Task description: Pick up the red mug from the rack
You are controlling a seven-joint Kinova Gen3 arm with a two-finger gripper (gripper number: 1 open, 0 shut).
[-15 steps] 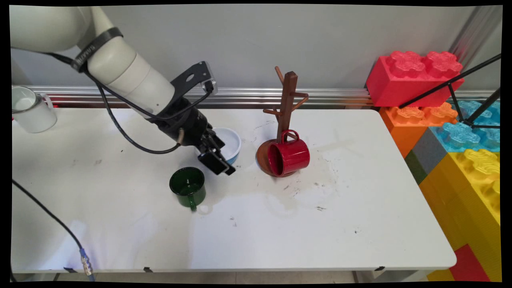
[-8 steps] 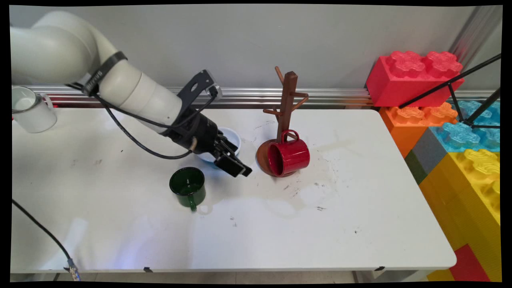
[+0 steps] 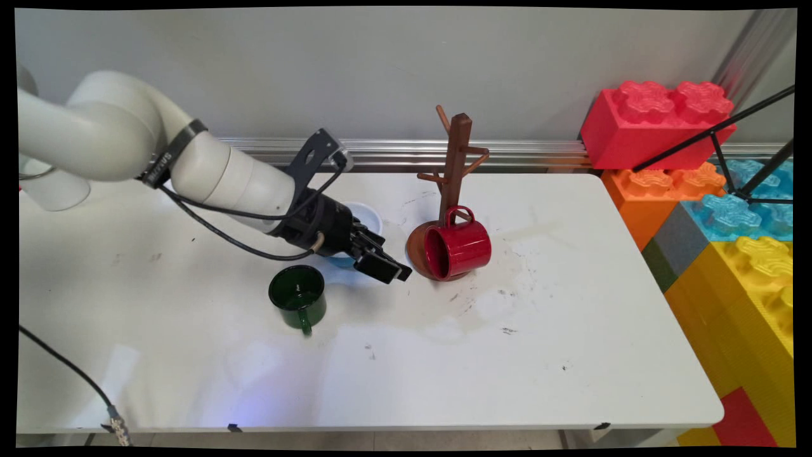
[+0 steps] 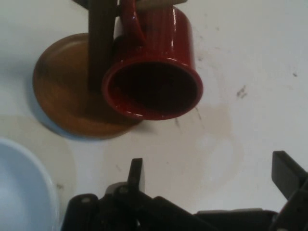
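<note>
Arm is reaching in low from the left across the white desk [image 3: 571, 355]. The gripper [image 3: 394, 274] is hovering about a hand's width above the desk surface, pointing toward the red mug [image 3: 458, 249], close to it but not touching.

Hand view is showing what the main view cannot: the fingers [image 4: 136, 174] are standing wide apart, one at lower centre, the other at the right edge, with bare desk between them and nothing held. From the main view alone the fingers are reading as one dark block. The hand view is also looking straight into the red mug's open mouth [image 4: 153, 89], with the wooden mug tree [image 4: 101, 53] post standing to its left and the round brown base [image 4: 62, 96] spreading beneath.

Main view is giving the wider layout: the red mug is hanging by its handle from a low peg of the mug tree [image 3: 454, 171], mouth turned toward the near-left, body over the base.

A white-and-blue bowl [image 3: 371, 219] is sitting right behind the wrist, mostly hidden by it; its pale rim [image 4: 21, 187] is filling the hand view's lower-left corner. A dark green mug [image 3: 297, 297] is standing upright near the gripper, handle toward the near edge. Big toy bricks [image 3: 660, 117] are stacked past the desk's right end.
</note>
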